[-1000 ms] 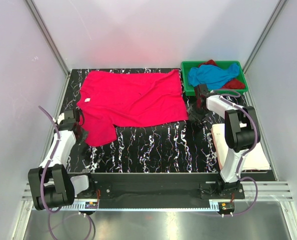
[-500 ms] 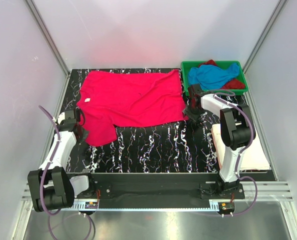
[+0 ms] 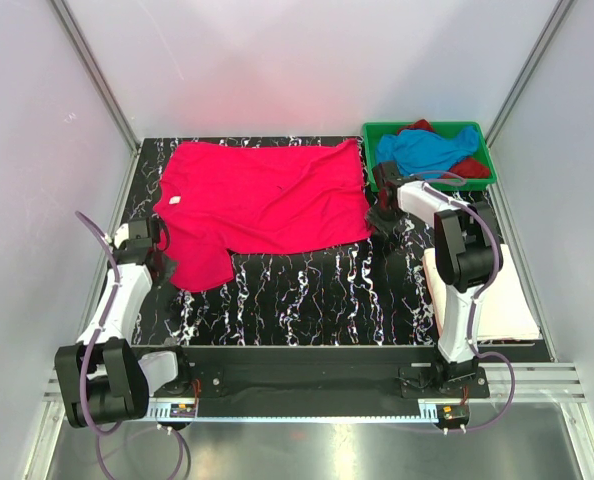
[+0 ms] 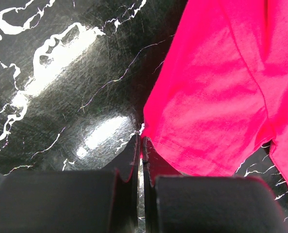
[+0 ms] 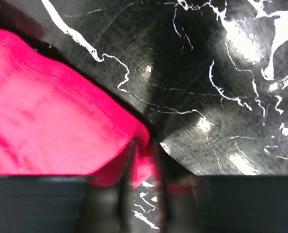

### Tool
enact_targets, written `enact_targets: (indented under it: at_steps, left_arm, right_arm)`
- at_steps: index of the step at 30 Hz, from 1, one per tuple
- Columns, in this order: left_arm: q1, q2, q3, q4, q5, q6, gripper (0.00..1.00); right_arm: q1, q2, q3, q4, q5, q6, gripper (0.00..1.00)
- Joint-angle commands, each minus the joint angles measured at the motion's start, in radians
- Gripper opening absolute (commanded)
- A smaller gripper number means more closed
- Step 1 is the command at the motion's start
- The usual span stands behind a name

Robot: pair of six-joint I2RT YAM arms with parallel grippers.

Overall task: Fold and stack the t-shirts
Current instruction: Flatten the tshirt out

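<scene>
I see the hot pink t-shirt (image 3: 267,200) spread flat at the table's (image 3: 307,290) 11 o'clock, left gripper (image 4: 140,143) pinching its 8 o'clock sleeve, right gripper (image 5: 144,145) closing on its 4 o'clock hem corner.

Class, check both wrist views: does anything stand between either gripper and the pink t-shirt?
Nothing visible does. The left gripper is pinched on the sleeve hem of the pink t-shirt, and the right gripper is closing on a hem corner. Only bare table lies beside them.
</scene>
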Motion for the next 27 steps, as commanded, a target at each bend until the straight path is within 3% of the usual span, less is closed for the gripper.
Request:
enact_targets:
  at_steps: [1,3,5,13,20,27]
  left_arm:
    - [-0.009,-0.028,0.05,-0.005,-0.026,-0.005,0.0]
    - [-0.009,-0.031,0.06,-0.008,-0.032,-0.005,0.0]
    - [-0.009,-0.031,0.072,-0.02,-0.034,-0.01,0.0]
    - [-0.009,-0.049,0.326,-0.1,-0.038,-0.044,0.0]
    - [-0.008,-0.076,0.676,-0.022,0.011,0.08,0.0]
    - [0.015,-0.079,0.929,0.174,0.121,0.203,0.0]
  right_arm:
    - [0.004,0.044,0.001,-0.015,0.04,-0.008,0.2]
    - [0.004,0.04,-0.026,-0.005,0.023,-0.013,0.07]
    - [0.005,0.024,-0.042,-0.008,0.012,-0.022,0.0]
    - [0.007,-0.126,-0.009,-0.025,-0.052,-0.178,0.0]
    - [0.007,-0.144,0.322,-0.043,-0.101,-0.372,0.0]
    - [0.007,-0.169,0.612,-0.034,-0.31,-0.459,0.0]
